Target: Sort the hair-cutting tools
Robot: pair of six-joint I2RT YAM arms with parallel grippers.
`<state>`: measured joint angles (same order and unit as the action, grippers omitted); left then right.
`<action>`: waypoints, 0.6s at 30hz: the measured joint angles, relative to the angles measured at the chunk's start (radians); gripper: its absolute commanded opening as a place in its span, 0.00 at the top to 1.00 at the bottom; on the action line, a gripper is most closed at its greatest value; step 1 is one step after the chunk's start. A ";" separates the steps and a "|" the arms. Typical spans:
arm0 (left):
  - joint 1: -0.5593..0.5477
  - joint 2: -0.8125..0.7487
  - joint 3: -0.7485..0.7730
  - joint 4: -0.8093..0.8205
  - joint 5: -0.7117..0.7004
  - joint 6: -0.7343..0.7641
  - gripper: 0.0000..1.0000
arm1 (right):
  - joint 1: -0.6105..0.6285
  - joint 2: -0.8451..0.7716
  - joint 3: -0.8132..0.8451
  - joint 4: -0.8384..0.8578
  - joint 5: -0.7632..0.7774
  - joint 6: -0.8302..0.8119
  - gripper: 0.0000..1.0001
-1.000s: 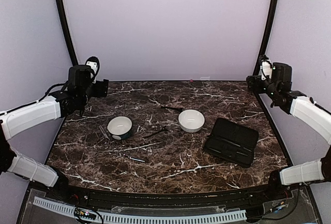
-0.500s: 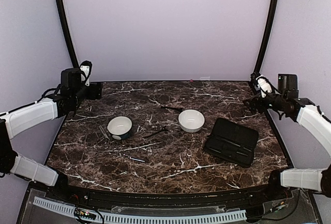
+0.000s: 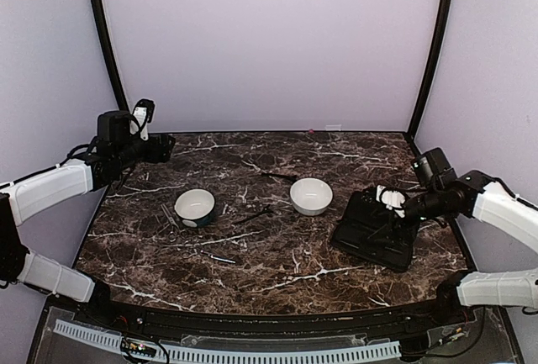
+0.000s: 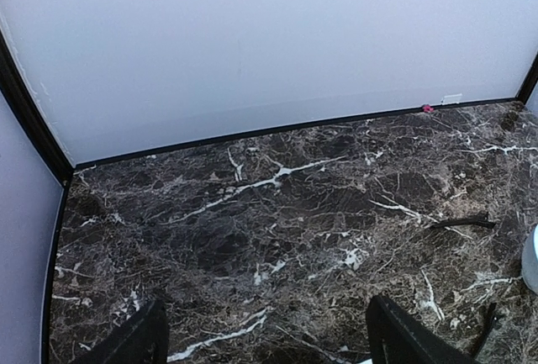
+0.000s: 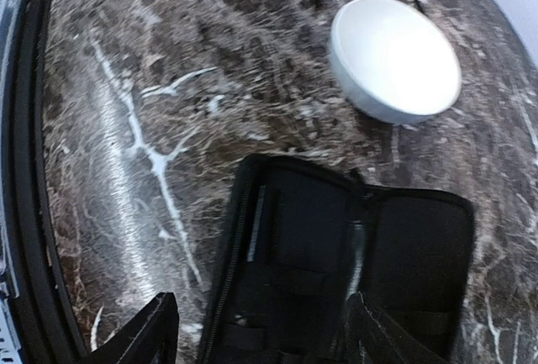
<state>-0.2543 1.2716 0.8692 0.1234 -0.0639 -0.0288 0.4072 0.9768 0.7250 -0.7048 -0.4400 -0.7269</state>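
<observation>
Dark marbled table (image 3: 277, 276) with slim hair-cutting tools (image 3: 252, 215) lying loose around two empty white bowls (image 3: 195, 206) (image 3: 311, 195), where the right end effector (image 3: 388, 198), spread wide, has just swung in over the open black case (image 3: 370, 234), likely to start sorting, while the left end effector (image 3: 168, 145), also spread, hovers far-left.

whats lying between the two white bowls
A thin dark stick-like tool lies between the left white bowl and the right white bowl, touching neither; the top external view shows it.

right fingers (image 5: 145, 337) swung inward, now over black case (image 3: 376, 231)
</observation>
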 measured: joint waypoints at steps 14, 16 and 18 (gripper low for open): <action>0.004 0.029 0.032 -0.021 0.064 -0.010 0.17 | 0.155 0.238 -0.030 -0.103 0.086 -0.076 0.44; 0.004 0.032 0.032 -0.023 0.071 -0.011 0.18 | 0.156 0.245 -0.032 -0.096 0.101 -0.072 0.45; 0.004 0.034 0.032 -0.026 0.078 -0.013 0.18 | 0.156 0.247 -0.040 -0.079 0.111 -0.064 0.47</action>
<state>-0.2504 1.3056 0.9009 0.0978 0.0139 -0.0414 0.5632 1.2236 0.6853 -0.7837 -0.3286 -0.7914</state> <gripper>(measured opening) 0.825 0.557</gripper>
